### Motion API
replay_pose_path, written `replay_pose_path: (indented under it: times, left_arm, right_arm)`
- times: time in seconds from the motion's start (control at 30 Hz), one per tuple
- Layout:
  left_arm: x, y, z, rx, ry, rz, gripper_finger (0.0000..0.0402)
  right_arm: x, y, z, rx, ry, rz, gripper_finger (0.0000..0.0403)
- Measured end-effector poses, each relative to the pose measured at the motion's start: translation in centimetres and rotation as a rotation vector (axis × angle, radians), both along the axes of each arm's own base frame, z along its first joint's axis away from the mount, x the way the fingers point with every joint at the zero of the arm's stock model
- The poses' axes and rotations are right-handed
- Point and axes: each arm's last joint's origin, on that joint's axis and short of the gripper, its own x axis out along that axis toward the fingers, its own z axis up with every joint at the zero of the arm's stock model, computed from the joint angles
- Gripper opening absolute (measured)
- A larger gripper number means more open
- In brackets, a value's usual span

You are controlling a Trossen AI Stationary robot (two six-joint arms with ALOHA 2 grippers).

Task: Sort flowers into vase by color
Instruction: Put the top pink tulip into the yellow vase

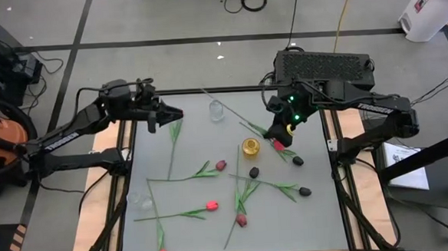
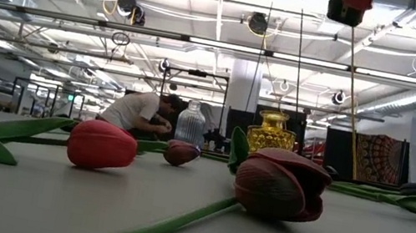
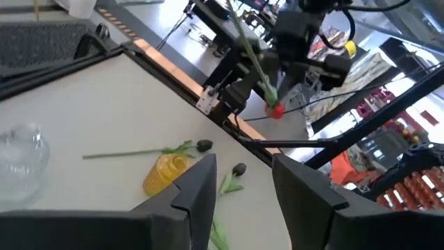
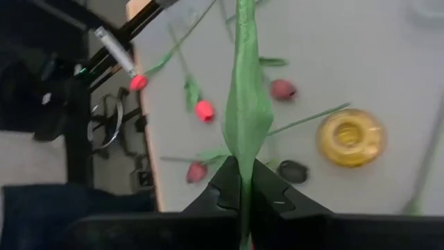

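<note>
A red tulip [image 1: 278,145] is being held by its stem in the clamped-shut right gripper [image 1: 274,132], raised just right of the yellow vase [image 1: 250,146], needing its stem lowered in, while the left gripper [image 1: 170,114] is waiting part-open, empty, far-left.

We see a matt, smooth grey tabletop [image 1: 187,154]. The tulips [image 2: 101,145] look like soft cloth with a slight sheen, their leaves [image 4: 244,104] a thin, matt green fabric. The yellow vase [image 2: 271,132] and the clear vase [image 2: 190,123] are ribbed, glossy glass. Our gripper fingers [image 3: 198,187] look like matt black plastic.
</note>
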Motion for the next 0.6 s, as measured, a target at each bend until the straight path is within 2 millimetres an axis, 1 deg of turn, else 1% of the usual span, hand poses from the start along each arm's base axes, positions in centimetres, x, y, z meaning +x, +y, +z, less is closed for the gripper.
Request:
replay_pose_path:
  times: [0.1,0.17,0.37,0.6]
  left_arm:
    - [0.3,0.1,0.3,0.036,0.002,-0.011,0.0148]
    - [0.4,0.2,0.2,0.046,0.016,-0.016,0.0148]
    - [0.3,0.1,-0.3,0.031,0.062,-0.028,0.0148]
    - [0.6,-0.4,-0.4,-0.022,0.06,-0.107,0.0148]
  right_arm:
    - [0.1,1.1,0.0,0.033,0.003,0.053,0.0]
    - [0.1,1.9,0.0,0.047,0.01,0.091,0.0]
    - [-0.3,3.6,-0.3,0.063,0.068,0.155,0.0]
    - [-0.5,5.0,-0.5,0.077,0.101,0.197,0.0]
